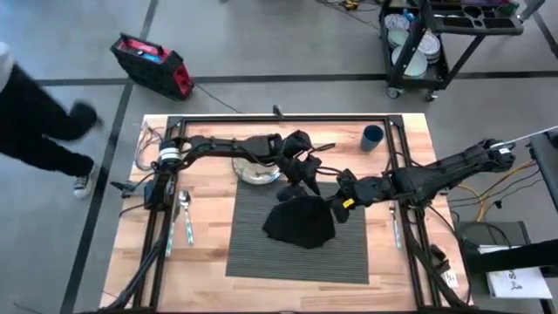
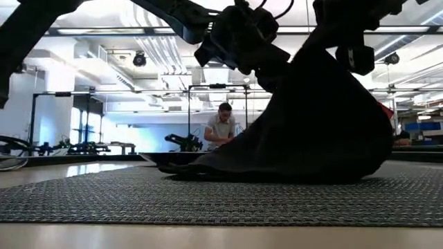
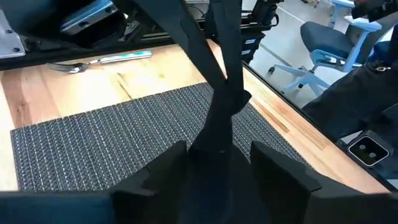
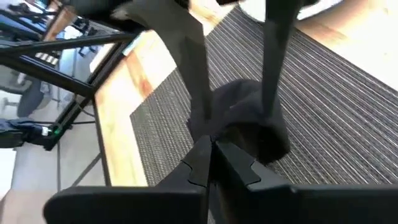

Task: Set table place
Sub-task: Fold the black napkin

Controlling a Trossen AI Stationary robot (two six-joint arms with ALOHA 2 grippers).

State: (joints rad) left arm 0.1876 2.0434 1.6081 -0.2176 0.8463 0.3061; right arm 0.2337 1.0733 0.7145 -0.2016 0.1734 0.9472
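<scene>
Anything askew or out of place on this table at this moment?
The black napkin is not flat: it sits bunched on the grey placemat, pulled up into a tent by the right gripper pinching it, the left gripper open around it. The plate lies off the placemat, at its far edge.

The placemat (image 1: 296, 231) lies on the table (image 1: 209, 262) and I place all else by it. A napkin (image 1: 301, 222) sits on its upper middle — my left gripper (image 1: 301, 187) at the napkin's far-left corner, my right gripper (image 1: 340, 208) at its right edge. A plate (image 1: 257, 170) overlaps the placemat's far-left corner. A spoon (image 1: 185, 214) lies left of it, a cup (image 1: 373, 137) beyond its far-right corner.
</scene>
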